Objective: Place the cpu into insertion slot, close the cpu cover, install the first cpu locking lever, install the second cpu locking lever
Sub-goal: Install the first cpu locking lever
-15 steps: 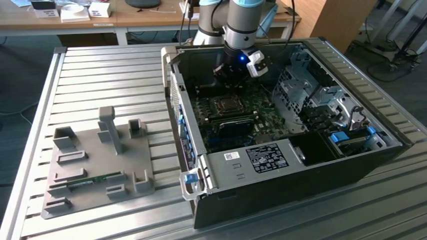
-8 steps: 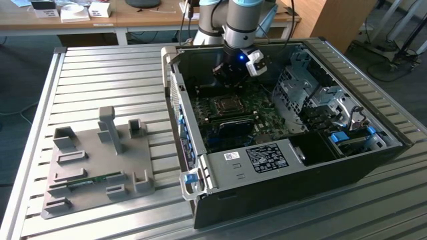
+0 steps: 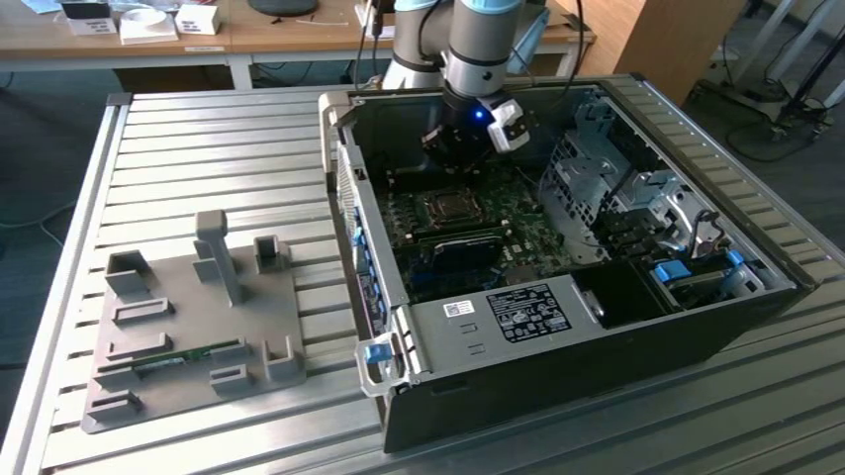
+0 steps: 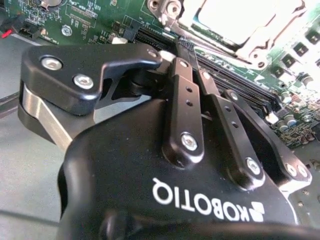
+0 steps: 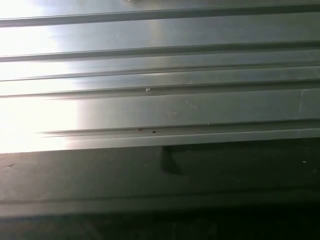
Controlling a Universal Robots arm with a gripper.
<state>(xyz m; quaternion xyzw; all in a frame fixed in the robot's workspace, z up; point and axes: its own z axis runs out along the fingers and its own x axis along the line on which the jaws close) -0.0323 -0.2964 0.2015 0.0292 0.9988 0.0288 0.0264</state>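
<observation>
The cpu [image 4: 235, 17] lies in the insertion slot [image 3: 449, 206] on the green motherboard [image 3: 528, 228], its silvery top bright in the second wrist view. The cpu cover [image 4: 260, 46] lies flat around it as a silver frame. My gripper [image 3: 456, 158] hangs inside the open computer case, just beyond the slot on the side of the case's rear wall and a little above the board. In the second wrist view my gripper [image 4: 170, 50] has its black fingers [image 4: 145, 57] drawn together, nothing between them, with the socket's corner just past the tips. The locking levers cannot be made out.
The open case [image 3: 739, 297] stands on a slatted metal table [image 3: 198, 148]. A drive cage [image 3: 634, 198] and a labelled power supply [image 3: 528, 312] crowd the board. A grey fixture plate [image 3: 264, 297] in the exterior view's left holds a green memory stick [image 3: 172, 358].
</observation>
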